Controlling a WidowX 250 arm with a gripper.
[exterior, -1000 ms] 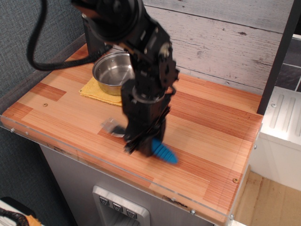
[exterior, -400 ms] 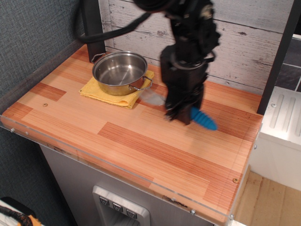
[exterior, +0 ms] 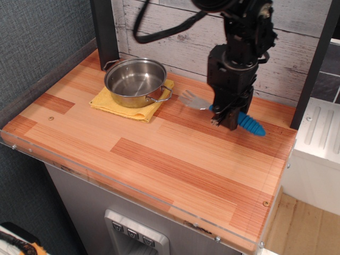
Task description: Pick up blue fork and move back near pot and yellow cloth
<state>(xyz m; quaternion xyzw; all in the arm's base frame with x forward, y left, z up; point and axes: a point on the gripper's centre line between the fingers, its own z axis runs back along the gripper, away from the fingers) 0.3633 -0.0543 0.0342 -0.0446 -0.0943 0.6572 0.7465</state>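
Note:
The blue fork [exterior: 249,122] has a silver head pointing left toward the pot and a ribbed blue handle sticking out right. My black gripper [exterior: 227,120] is shut on the fork's middle, low over the back right of the wooden table. The shiny steel pot [exterior: 136,81] stands on the folded yellow cloth [exterior: 114,106] at the back left. The fork head is a short way right of the pot's handle. I cannot tell whether the fork touches the table.
A dark post [exterior: 103,29] stands behind the pot at the back left. A grey plank wall [exterior: 175,37] runs along the back. The wooden table [exterior: 175,159] has an edge at front and right; a white unit [exterior: 319,143] stands beyond the right edge.
My gripper has carried the fork from the table's front middle back and to the right, and it now sits low near the back edge, right of the pot.

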